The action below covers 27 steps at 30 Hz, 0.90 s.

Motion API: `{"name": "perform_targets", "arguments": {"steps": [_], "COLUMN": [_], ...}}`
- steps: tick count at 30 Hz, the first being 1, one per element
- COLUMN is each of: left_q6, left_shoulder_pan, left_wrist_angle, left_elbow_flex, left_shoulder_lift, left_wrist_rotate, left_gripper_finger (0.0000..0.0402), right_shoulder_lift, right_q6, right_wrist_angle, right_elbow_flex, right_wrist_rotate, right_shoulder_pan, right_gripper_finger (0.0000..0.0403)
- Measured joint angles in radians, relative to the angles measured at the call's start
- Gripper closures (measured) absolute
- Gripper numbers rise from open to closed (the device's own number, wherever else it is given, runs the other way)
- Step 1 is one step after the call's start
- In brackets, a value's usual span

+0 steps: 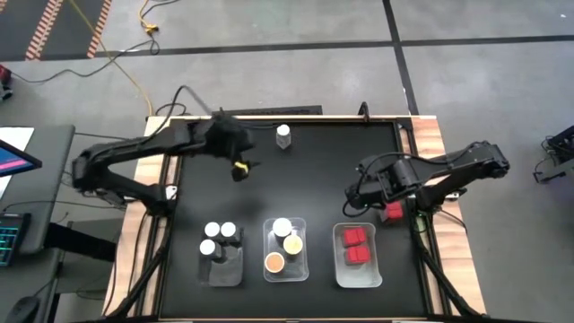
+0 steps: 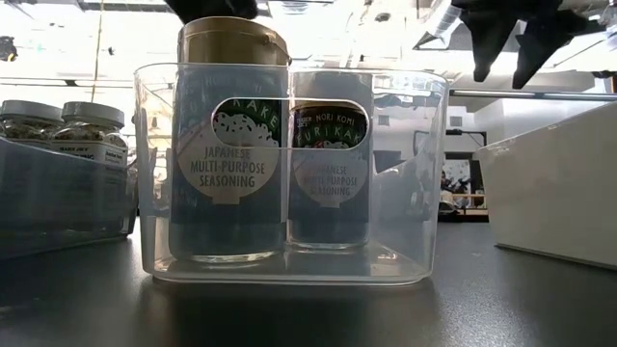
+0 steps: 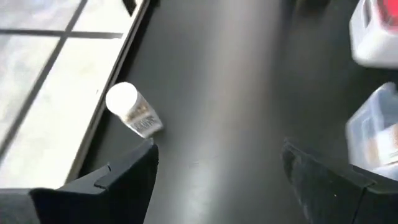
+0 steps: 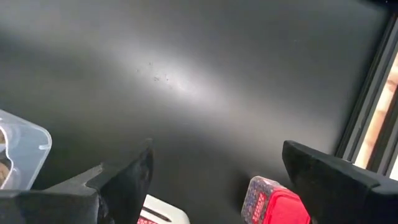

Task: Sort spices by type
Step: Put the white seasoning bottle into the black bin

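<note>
On the black tabletop, three clear trays are sitting in a row along the near edge. The left tray is holding three white-capped jars, the middle tray is carrying a white-lidded jar, a yellow-lidded jar and an orange-lidded jar, and the right tray is holding two red-capped jars.

Near the far edge, a lone white-capped jar is standing well apart from the trays. The left gripper is hanging above the tabletop near this jar, its fingers spread wide and gripping nothing; the left wrist view is showing the same jar ahead of the open fingers.

Off to the right, a loose red-capped jar is standing on the tabletop just beyond the right tray. The right gripper is hovering beside it with fingers fully apart and empty; in the right wrist view that jar is sitting between the open fingers.
</note>
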<state>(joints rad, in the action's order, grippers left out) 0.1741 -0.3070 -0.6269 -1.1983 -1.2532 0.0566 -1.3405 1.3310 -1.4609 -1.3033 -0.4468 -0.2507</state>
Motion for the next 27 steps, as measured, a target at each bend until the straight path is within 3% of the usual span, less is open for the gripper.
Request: {"name": "perform_targets", "arguments": {"steps": [4,10,14,18,27], "left_q6": [0.161,0.342,0.517,0.625,0.863], "left_shoulder_pan": [-0.100,-0.246,-0.300,-0.355,-0.378], "left_wrist_angle": [-0.076,-0.245,-0.323,-0.321,-0.343], "left_elbow_flex": [-0.124,-0.393,-0.554,-0.631,-0.725], "left_shoulder_lift": [-0.149,-0.411,-0.576,-0.677,-0.810], "left_wrist_rotate": [-0.055,-0.235,-0.262,-0.340,-0.341], "left_gripper_finger": [0.0079,0.0079,0.0079,0.0079,0.0079], "right_shoulder_lift": [0.001,0.001,0.001,0.001,0.001], "right_q6": [-0.031,-0.015,0.009,0.045,0.049], "right_wrist_angle": [0.001,0.004,0.004,0.008,0.019], "right_elbow_flex": [0.000,0.000,0.000,0.000,0.000], "right_wrist_rotate": [-0.001,-0.001,-0.001,-0.004,-0.025], "right_shoulder_pan": [0.021,0.053,0.075,0.089,0.090], "right_gripper_finger": [0.0024,0.0024,0.0024,0.0024,0.0024]}}
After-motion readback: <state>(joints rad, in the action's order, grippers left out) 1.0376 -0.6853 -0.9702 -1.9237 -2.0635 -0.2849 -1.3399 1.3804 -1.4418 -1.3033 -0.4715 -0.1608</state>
